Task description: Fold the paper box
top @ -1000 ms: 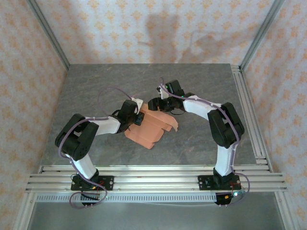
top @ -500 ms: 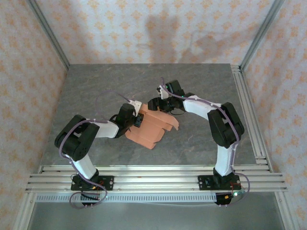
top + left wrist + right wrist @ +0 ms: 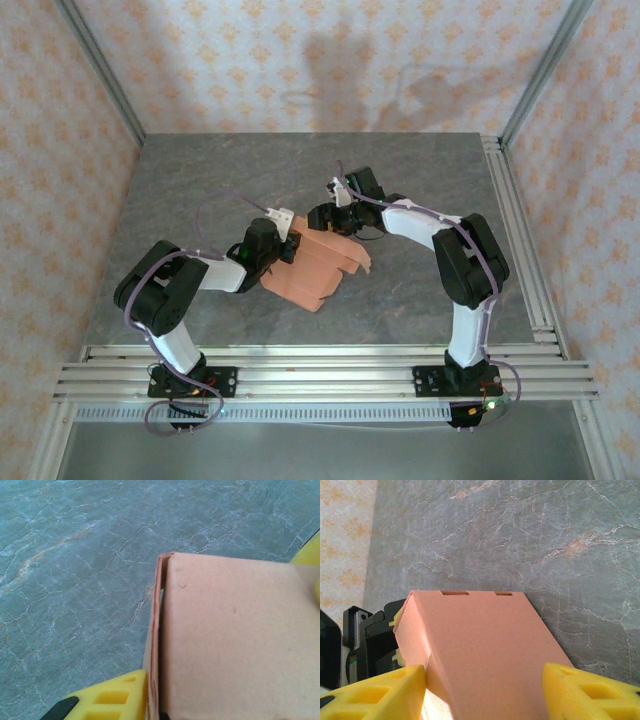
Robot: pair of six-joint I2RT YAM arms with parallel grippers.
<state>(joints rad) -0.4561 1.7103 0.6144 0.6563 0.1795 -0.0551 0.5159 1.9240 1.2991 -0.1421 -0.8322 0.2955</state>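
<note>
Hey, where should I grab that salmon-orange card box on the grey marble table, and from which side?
Likely the salmon-orange card box by its narrow far end, pinching across its width from the right arm's side: the two long edges there run straight and parallel, and the right gripper's jaws are near them.

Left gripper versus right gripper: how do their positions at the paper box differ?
The right gripper is open at the paper box; the left gripper shows one finger beside a card edge, the other hidden. The right gripper comes from the right, the left gripper from the left. Both have yellow fingers.
</note>
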